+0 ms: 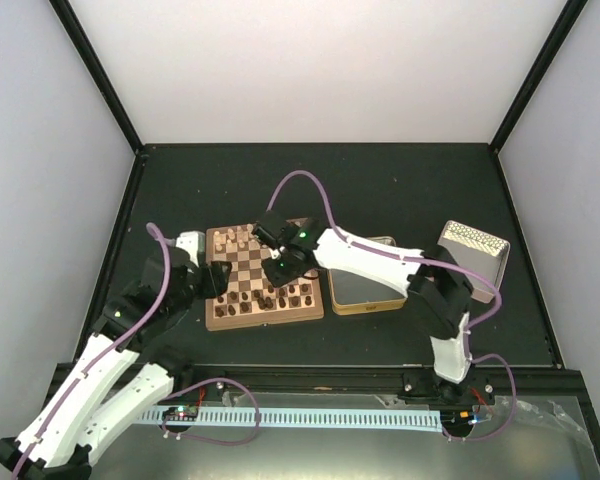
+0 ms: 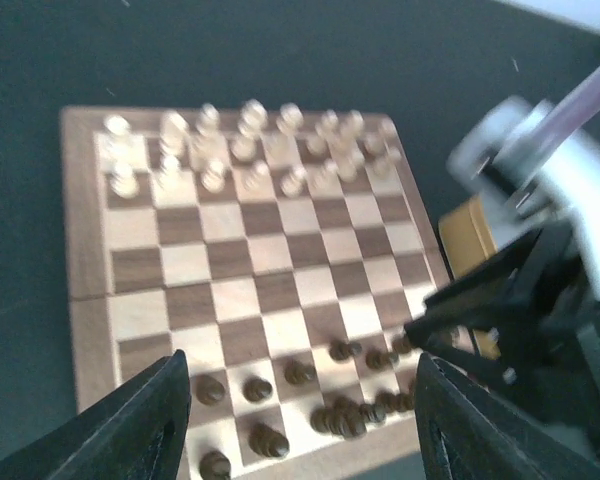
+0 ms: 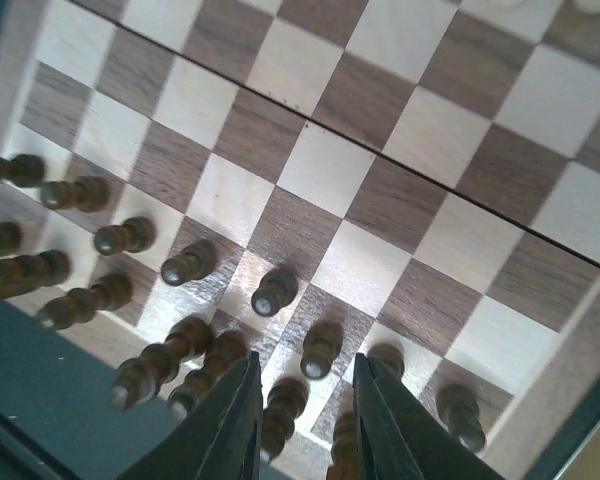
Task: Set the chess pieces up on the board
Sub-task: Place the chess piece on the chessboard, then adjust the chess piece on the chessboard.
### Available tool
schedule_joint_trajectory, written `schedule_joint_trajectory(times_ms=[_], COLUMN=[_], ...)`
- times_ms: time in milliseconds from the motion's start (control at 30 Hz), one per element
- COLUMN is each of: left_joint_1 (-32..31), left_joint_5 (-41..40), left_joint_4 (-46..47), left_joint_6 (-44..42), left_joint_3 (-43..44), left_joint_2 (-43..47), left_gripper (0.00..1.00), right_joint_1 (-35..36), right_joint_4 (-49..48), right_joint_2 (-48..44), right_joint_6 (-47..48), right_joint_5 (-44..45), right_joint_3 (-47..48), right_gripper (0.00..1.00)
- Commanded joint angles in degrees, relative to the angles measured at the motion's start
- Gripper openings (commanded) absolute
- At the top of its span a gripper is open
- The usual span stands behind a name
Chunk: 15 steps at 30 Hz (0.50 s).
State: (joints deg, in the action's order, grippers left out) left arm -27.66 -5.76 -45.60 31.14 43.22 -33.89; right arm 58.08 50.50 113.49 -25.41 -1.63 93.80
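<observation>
While right end effector (image 3: 302,365) hovers above chess pieces (image 3: 275,290) on board (image 3: 330,165), jaws slightly parted, left end effector (image 2: 300,360) gapes empty.

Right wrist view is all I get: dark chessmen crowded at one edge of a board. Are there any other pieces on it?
Observer: Yes, pale pieces stand in two rows at the opposite end of the board.
Operator: Is anything lying next to the board?
Observer: A gold tin lies flat just to the right of the board in the overhead view.
Operator: And what is the other arm doing?
Observer: The left tool hangs open by the board's left edge, holding nothing.
</observation>
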Motion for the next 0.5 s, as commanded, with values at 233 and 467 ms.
schedule_joint_trajectory(times_ms=[233, 467], left_joint_1=[-0.6, -5.3], left_joint_5=[23.2, 19.2], left_joint_4=[3.2, 5.1], left_joint_6=[-2.0, 0.5], left_joint_3=[-3.7, -2.7], left_joint_2=[-14.4, -22.3], left_gripper=[0.54, 0.49], right_joint_1=[-0.5, -1.2], right_joint_4=[-16.4, -18.6], right_joint_2=[-13.7, -16.9], right_joint_6=[-7.7, -8.9], right_joint_5=[-0.2, 0.5], right_joint_3=[-15.3, -19.6], right_gripper=[0.26, 0.26])
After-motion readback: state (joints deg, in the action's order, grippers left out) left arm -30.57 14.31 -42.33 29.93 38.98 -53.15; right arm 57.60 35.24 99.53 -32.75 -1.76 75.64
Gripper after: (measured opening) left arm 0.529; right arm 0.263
